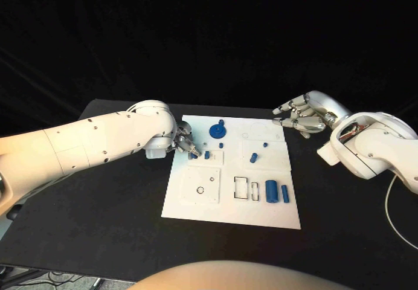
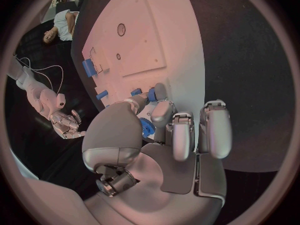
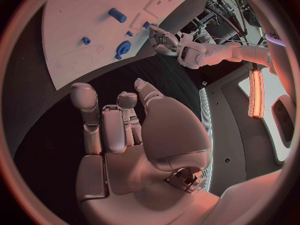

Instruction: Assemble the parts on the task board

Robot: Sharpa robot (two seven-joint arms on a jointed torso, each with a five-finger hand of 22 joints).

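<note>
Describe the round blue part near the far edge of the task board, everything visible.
The round blue part is a disc that looks like plastic, with a small knob or tab at its far side. It lies flat on the white task board, near the far edge, beside the left hand. Nothing touches it.

Bright overhead light on the white task board (image 1: 231, 175); surrounding black table (image 1: 104, 223) and far background dark. Wrist views pink-tinted, bent toward their edges.
</note>
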